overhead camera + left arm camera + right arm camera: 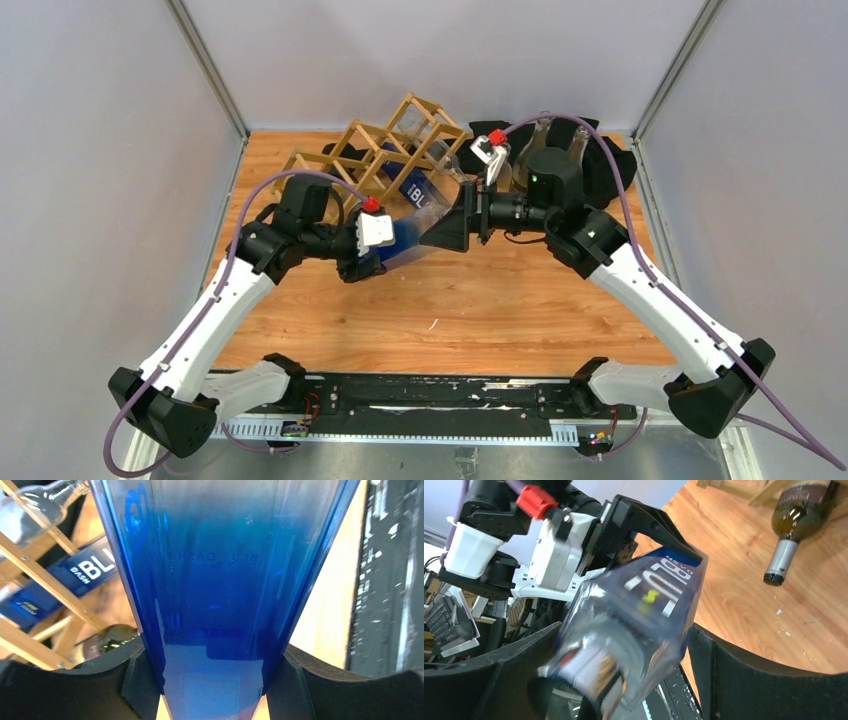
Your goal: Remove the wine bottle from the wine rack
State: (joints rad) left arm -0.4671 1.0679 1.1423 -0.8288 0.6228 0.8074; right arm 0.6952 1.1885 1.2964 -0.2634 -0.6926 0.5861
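- My left fingers [310,685] are clamped on the wine bottle [225,580], one black pad on each side of its blue glass; the left gripper [212,680] grips it at one end.
- My right fingers [744,680] stand on either side of the bottle's other end, which fills the gap between them. That end is blurred, so I cannot tell whether the right gripper [624,680] is really pressing on it.
- From above, the bottle spans between the two grippers, tilted over the table [480,310]. It is out of the cells, just in front of the wine rack [385,150].
- Close on the rack side, a second blue bottle [65,582] with the same white lettering lies in the lattice behind the wooden sticks.
- A clear bottle [40,505] sits higher in the rack, near the top corner of the left wrist view.
- A dark green bottle [799,515] lies at the rack's foot, its neck pointing out over the wood, near the path in front of the rack.
- A black cloth [605,160] is heaped at the far right of the table, behind my right arm.
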